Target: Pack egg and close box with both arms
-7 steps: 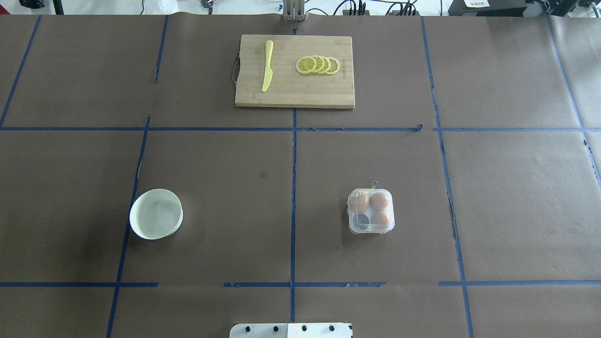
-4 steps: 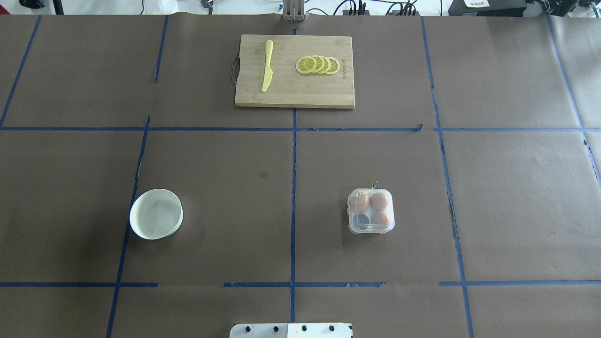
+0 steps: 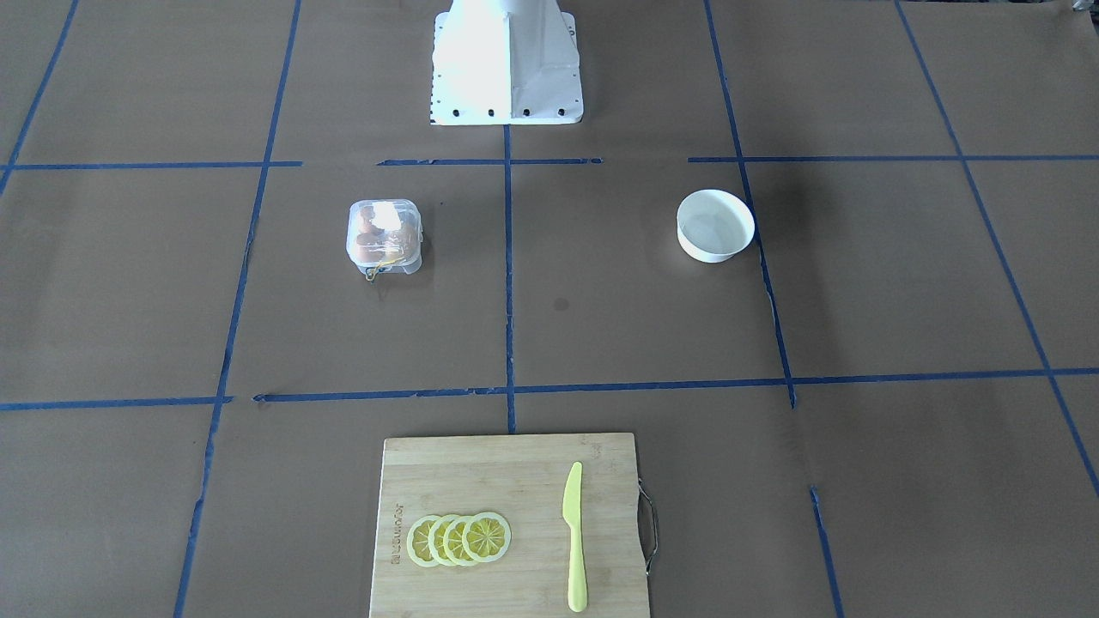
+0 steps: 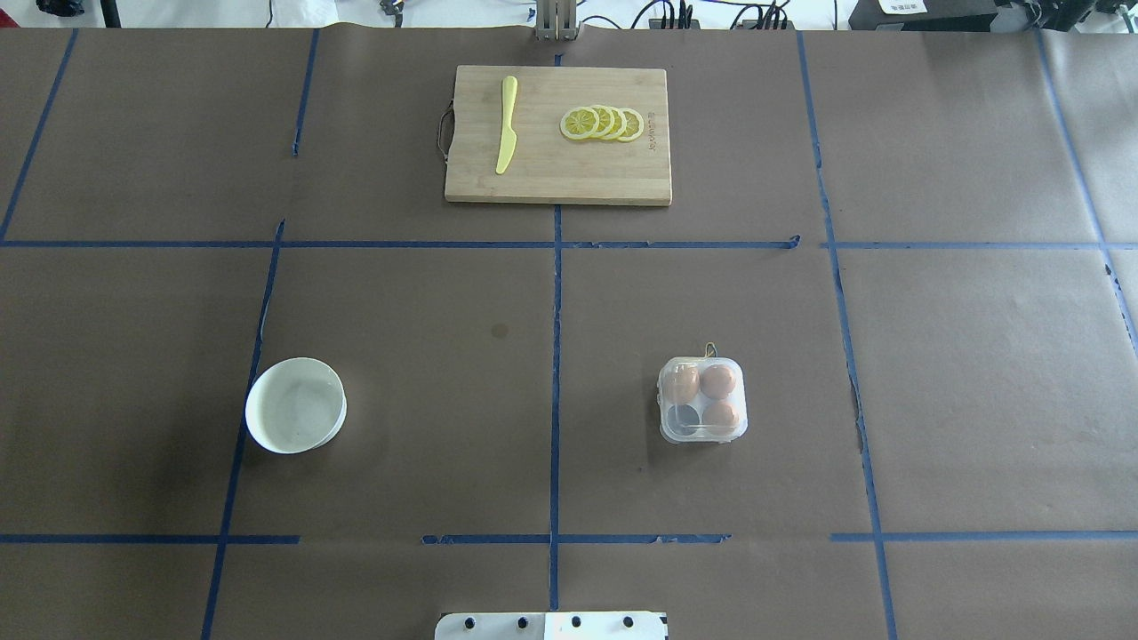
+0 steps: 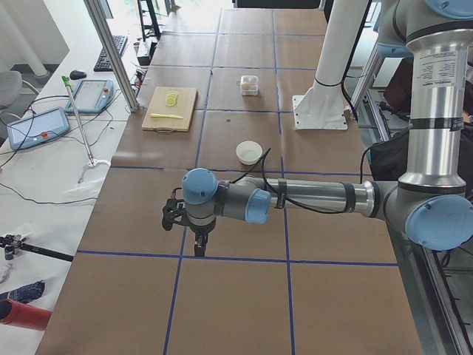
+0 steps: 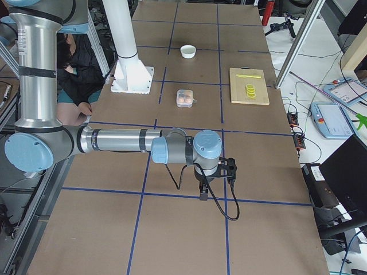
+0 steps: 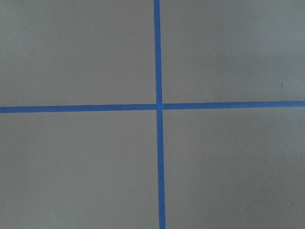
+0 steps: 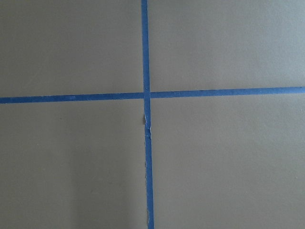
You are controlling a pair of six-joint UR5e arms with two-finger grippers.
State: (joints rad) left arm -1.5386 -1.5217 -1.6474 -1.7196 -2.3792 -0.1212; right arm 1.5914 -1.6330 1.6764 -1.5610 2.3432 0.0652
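The clear box (image 4: 702, 400) sits on the table right of centre, with its lid down over the cups. Three brown-orange eggs show through it: one (image 4: 718, 380), one (image 4: 720, 414) and one (image 4: 683, 386); the fourth cup looks dark and empty. A thin yellow string (image 3: 374, 273) hangs at its far side. The box also shows in the front view (image 3: 384, 236). My left gripper (image 5: 198, 248) shows only in the left side view, far from the box. My right gripper (image 6: 203, 192) shows only in the right side view. I cannot tell whether either is open or shut.
A round white bowl (image 4: 295, 404) stands at the left. A wooden cutting board (image 4: 558, 173) at the far middle holds lemon slices (image 4: 603, 123) and a yellow knife (image 4: 507, 124). The white pedestal base (image 3: 506, 69) is at the near edge. Both wrist views show only brown paper and blue tape.
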